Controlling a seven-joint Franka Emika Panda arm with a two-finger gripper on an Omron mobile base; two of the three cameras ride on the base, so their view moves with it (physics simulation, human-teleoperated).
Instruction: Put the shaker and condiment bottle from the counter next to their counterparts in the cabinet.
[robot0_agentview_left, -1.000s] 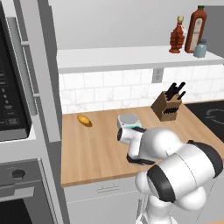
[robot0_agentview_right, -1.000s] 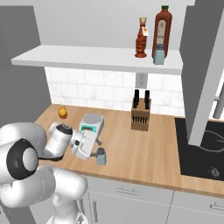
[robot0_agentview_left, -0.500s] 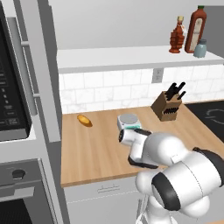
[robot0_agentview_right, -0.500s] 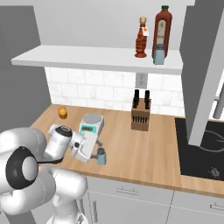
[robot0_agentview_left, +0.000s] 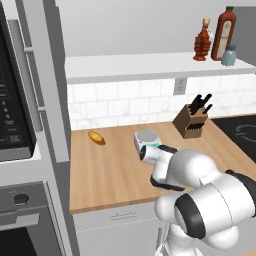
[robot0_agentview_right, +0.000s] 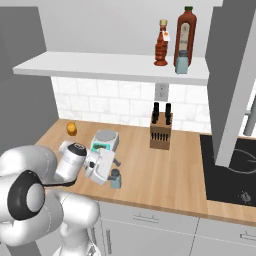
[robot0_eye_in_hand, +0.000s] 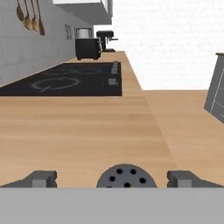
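- The worktop (robot0_agentview_right: 165, 175) is a slab of light brown wood with a fine straight grain, over flat white drawer fronts with slim bar handles.
- One shaker (robot0_agentview_right: 115, 178) stands on the worktop near its front edge, forward of the knife block (robot0_agentview_right: 160, 131). It is squat, pale blue-grey and translucent, and in the hand view its round grey cap (robot0_eye_in_hand: 126, 176) shows a ring of small dark holes.
- The end effector (robot0_agentview_right: 113, 170) is spread wide, one dark finger tip (robot0_eye_in_hand: 41, 178) to each side of the shaker's cap with clear gaps between; it grips nothing.
- One knife block of brown wood stands upright against the white tiled wall, with several black handles rising from its top.
- One small kitchen scale (robot0_agentview_right: 105, 141) with a round pale plate and a green display strip lies to the left of the knife block.
- One small rounded orange-brown food item (robot0_agentview_right: 72, 128) lies further left of the scale, near the wall.
- On the flat white shelf (robot0_agentview_right: 100, 65) above the knife block stand three things close together: one dark red ribbed condiment bottle (robot0_agentview_right: 161, 44) with a tan stopper and pale tag, one taller smooth red-brown bottle (robot0_agentview_right: 184, 37) with a dark green cap, and one second small blue-grey shaker (robot0_agentview_right: 181, 62) in front of the tall bottle.
- One glossy black cooktop (robot0_agentview_right: 230, 170) is set in the worktop to the right of the knife block.
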